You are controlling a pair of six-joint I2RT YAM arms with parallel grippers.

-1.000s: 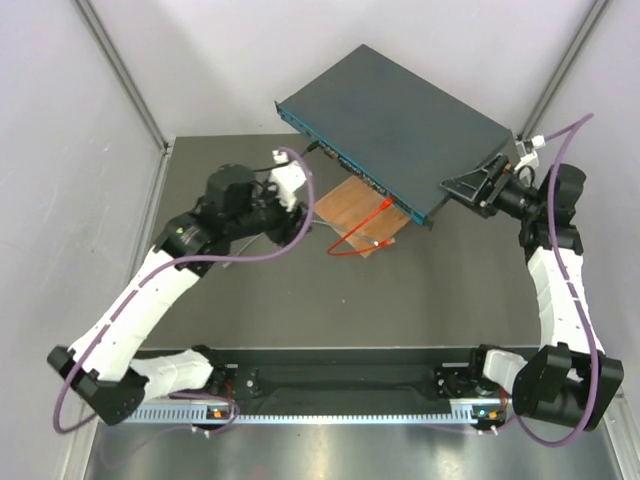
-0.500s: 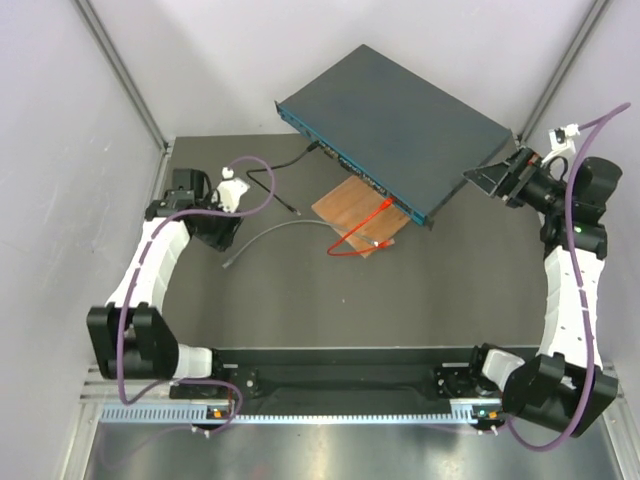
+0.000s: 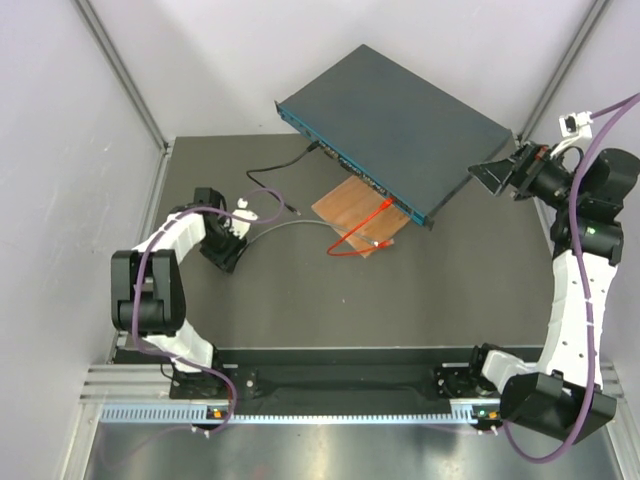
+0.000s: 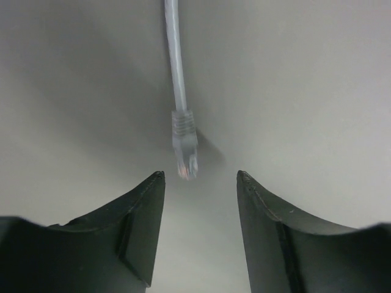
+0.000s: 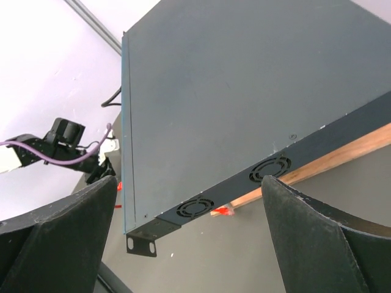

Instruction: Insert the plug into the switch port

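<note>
Pickup pending: I am hovering my left gripper point(image 4: 200, 177), jaws apart, over the pale grey cable connector point(image 4: 184, 143), needing its clear plug between the fingers; right gripper point(image 3: 500, 173) gaping empty.

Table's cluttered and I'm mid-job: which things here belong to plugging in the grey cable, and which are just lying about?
Job: grey cable with its plug, switch, its front port row.
Lying about: red cable, black cable, wooden board.
</note>
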